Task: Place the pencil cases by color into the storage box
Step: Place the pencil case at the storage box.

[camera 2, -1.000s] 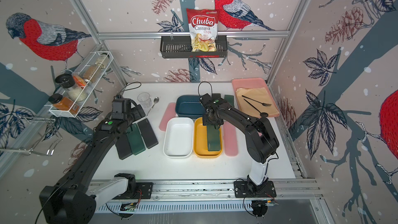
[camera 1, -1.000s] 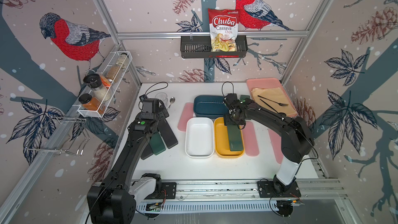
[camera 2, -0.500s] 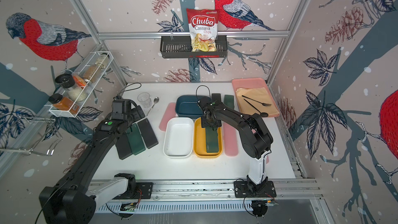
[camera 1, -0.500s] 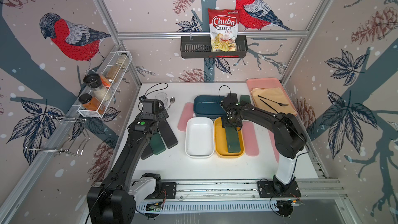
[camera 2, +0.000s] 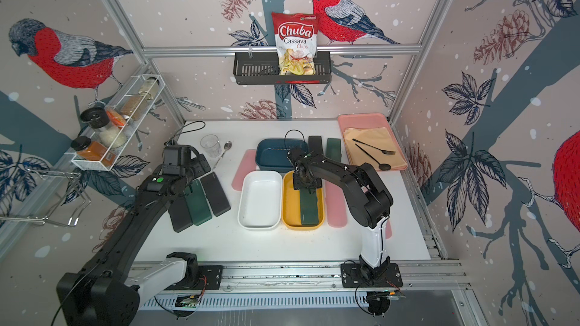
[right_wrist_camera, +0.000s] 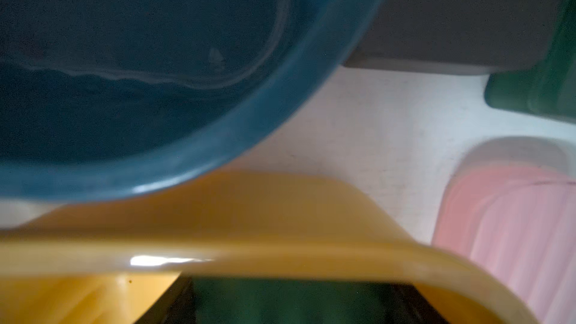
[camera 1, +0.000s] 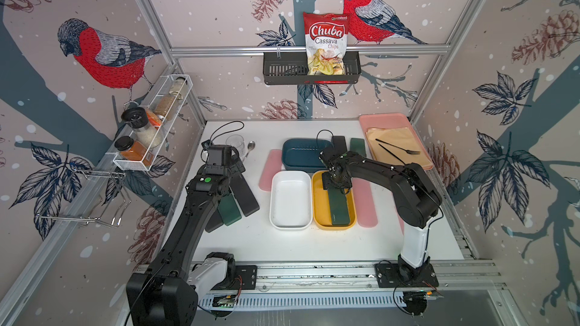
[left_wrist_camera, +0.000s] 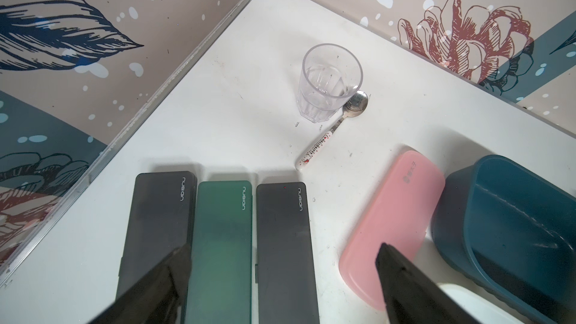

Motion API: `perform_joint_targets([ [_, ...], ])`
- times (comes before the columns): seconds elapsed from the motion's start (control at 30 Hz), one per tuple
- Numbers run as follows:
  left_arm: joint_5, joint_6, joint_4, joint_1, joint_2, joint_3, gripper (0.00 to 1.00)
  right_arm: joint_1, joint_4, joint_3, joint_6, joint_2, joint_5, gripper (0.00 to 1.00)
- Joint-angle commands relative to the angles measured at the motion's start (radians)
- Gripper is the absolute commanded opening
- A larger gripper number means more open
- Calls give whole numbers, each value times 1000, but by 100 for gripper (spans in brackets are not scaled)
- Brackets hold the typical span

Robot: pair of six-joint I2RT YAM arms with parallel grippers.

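A white table (camera 1: 282,246) is seen from above. Three tubs are grouped at its middle: a blue tub (camera 1: 306,155) at the back, with a white tub (camera 1: 290,199) and a yellow tub (camera 1: 317,214) side by side in front of it.

A dark green pencil case (camera 1: 338,206) lies lengthwise in the yellow tub. Its far end is pinched by the right claw (right_wrist_camera: 290,303), and in the right wrist view the dark fingers (right_wrist_camera: 168,305) are seen on either side of the case.

The left claw (left_wrist_camera: 282,249) is spread wide and held above three cases laid side by side near the table's left edge: an outer black case (left_wrist_camera: 159,222), a middle green case (left_wrist_camera: 223,229) and an inner black case (left_wrist_camera: 283,229).

A pink case (camera 1: 271,170) lies just left of the blue tub. A second pink case (camera 1: 365,205) lies just right of the yellow tub. A rear black case (camera 1: 339,142) and a rear green case (camera 1: 357,147) lie to the right of the blue tub.

A pink tray (camera 1: 386,119) in the far right corner carries a black fork (camera 1: 397,147) and a black spoon (camera 1: 389,153). A clear glass (left_wrist_camera: 330,82) stands at the far left, with a metal spoon (left_wrist_camera: 335,126) just beside it.
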Motion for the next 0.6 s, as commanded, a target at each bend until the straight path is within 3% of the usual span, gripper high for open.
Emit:
perform_joint_targets([
  [0.0,-15,4,-27,-2,2,-1,97,6,21,-5,18,9,19,52],
  [0.57,-10,10,-43,-2,3,-9,97,10,14,4,13,30,12,75],
])
